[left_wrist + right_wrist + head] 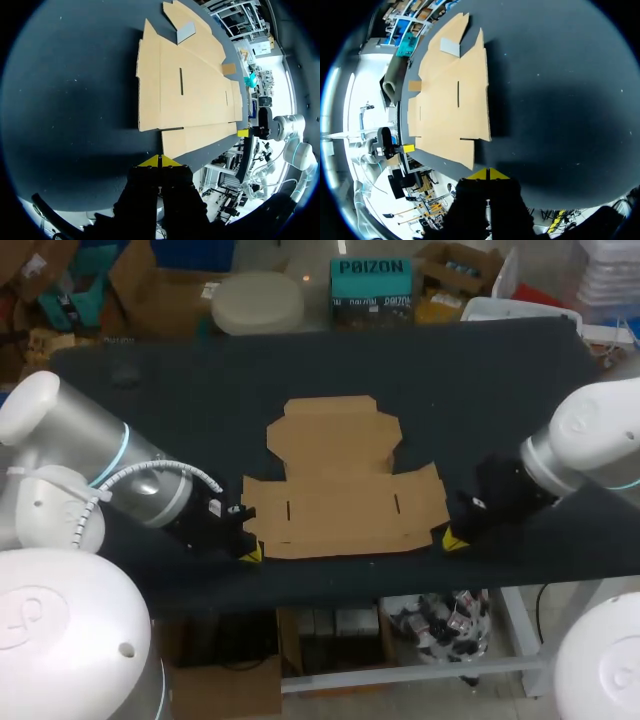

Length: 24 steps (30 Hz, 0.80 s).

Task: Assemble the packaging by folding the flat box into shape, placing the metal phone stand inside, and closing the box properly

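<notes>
Cardboard box flat, grey piece indistinct

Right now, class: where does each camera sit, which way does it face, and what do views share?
Head view: above and behind, looking down on the table; left arm and right arm enter from the sides.
Left wrist view: on the left arm, looking past its shut jaws over the flat box toward the right arm.
Right wrist view: mirrored, past its shut jaws toward the left arm.
Shared: every view shows the flat box.

Flat box: brown cardboard, matt. Bench: dark matt cover, cloth-like. Left arm, right arm: glossy white shells.
</notes>
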Available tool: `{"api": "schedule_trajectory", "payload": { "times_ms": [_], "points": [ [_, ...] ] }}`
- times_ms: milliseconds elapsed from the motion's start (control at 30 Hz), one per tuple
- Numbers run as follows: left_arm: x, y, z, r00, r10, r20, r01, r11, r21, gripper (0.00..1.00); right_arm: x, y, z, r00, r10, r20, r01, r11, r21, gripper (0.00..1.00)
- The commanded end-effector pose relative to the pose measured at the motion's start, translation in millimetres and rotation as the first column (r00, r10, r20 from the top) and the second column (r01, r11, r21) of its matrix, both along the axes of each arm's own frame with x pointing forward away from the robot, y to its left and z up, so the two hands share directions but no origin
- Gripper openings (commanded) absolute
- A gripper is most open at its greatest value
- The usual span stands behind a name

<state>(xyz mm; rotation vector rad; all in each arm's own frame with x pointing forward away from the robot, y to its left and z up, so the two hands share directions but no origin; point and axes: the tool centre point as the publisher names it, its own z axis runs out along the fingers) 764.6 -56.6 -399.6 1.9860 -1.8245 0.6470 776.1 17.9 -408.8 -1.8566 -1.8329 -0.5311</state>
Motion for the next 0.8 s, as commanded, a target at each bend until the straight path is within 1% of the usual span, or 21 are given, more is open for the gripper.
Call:
{"api": "schedule_trajectory", "payload": {
  "times_ms": [33,400,800],
  "points": [
    [1.5,-0.6,-1.9,1.000,-0.002,-0.002,0.002,1.000,0.001,0.00,3.5,6.7,-7.2,1.000,0.009,-0.007,-0.009,1.000,0.006,0.00],
    [3.9,-2.0,-4.4,1.000,-0.010,-0.011,0.010,1.000,0.002,0.00,10.9,16.3,-15.2,1.000,0.013,-0.012,-0.013,1.000,0.020,0.00],
    [7.1,-1.8,-6.9,1.000,-0.015,-0.022,0.015,1.000,-0.002,0.00,16.2,19.8,-15.2,1.000,0.008,-0.006,-0.007,0.999,0.031,0.00]
  ]
}}
